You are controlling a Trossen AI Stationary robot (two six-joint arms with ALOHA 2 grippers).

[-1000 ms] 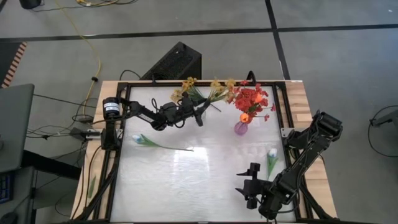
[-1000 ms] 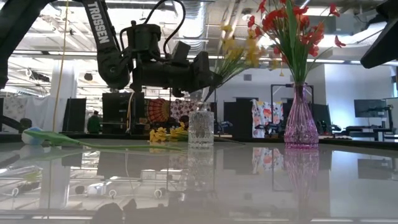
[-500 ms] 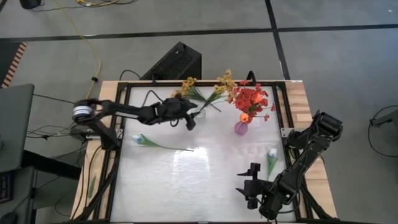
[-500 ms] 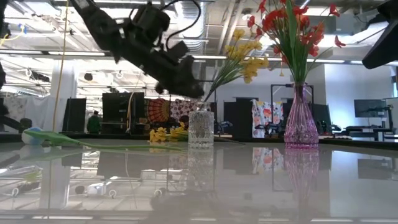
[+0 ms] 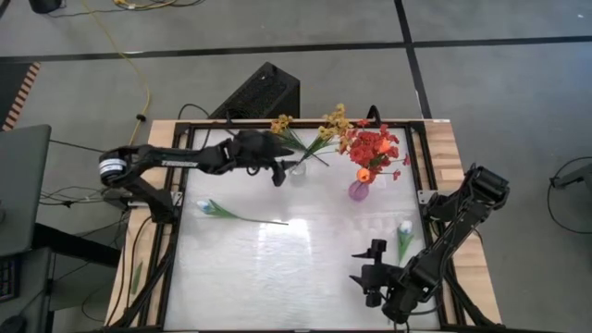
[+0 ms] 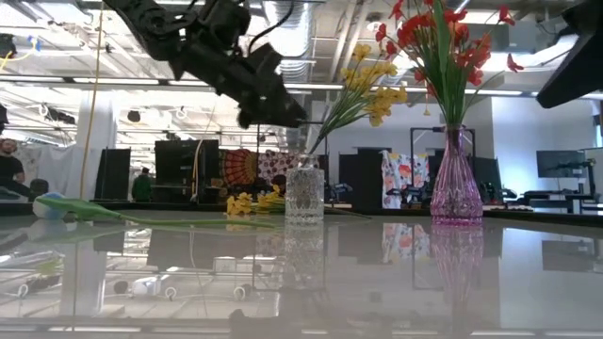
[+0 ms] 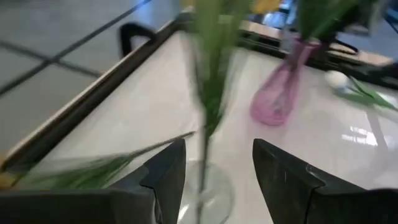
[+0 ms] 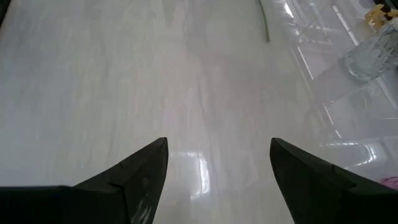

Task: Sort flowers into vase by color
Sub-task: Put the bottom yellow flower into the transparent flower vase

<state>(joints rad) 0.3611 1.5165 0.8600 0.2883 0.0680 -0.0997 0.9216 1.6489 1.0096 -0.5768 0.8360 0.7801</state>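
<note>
A yellow spray (image 5: 331, 124) stands with its stem in the clear vase (image 5: 296, 169) at the table's far side. My left gripper (image 5: 277, 175) hovers open just left of that vase and above its mouth (image 6: 304, 169). In the left wrist view the stem (image 7: 208, 106) shows ahead between its fingers, untouched. Red sprays (image 5: 372, 146) and an orange tulip (image 5: 363, 174) stand in the purple vase (image 5: 358, 191). A second yellow spray (image 5: 279, 124) lies at the far edge. White tulips lie at the left (image 5: 205, 206) and right (image 5: 405, 228). My right gripper (image 5: 370, 277) waits open near the front edge.
The left white tulip's long stem (image 5: 259, 220) runs across the table's middle. The table's black frame (image 5: 176, 185) rims the white top. A black box (image 5: 264, 92) sits on the floor beyond the far edge. People (image 6: 9, 165) show in the room behind.
My left gripper has come off the yellow spray's stem and drawn back toward the table's left edge, tipping from steeply down to nearly level. The spray stays in the clear vase; its blossoms have swung a little toward the purple vase.
</note>
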